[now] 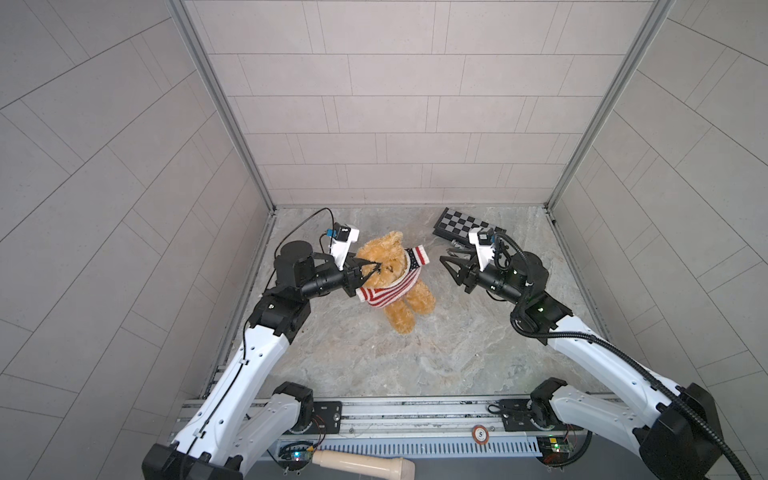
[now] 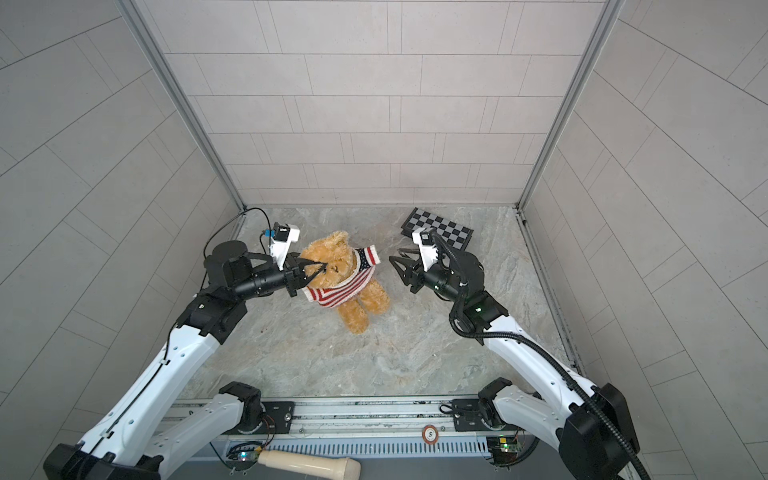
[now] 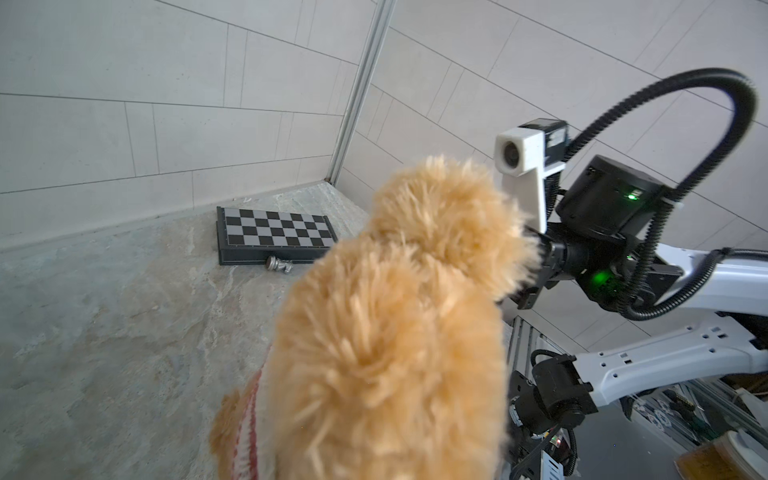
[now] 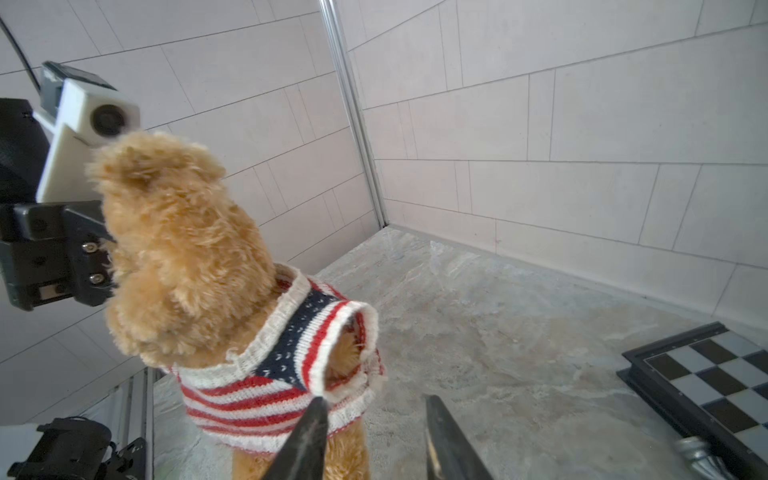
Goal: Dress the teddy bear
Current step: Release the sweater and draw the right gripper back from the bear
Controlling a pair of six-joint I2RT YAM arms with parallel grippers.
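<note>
Well, on the marbled tabletop my teddy bear stands upright, a little left of centre, wearing the striped sweater. I see a folded chessboard near the far right corner. My left fingers pinch its head fur; my right fingers hang spread apart near its sleeve. A small chess piece lies against the board.

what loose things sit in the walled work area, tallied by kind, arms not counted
teddy bear: 1
chessboard: 1
chess piece: 1
total: 3
</note>
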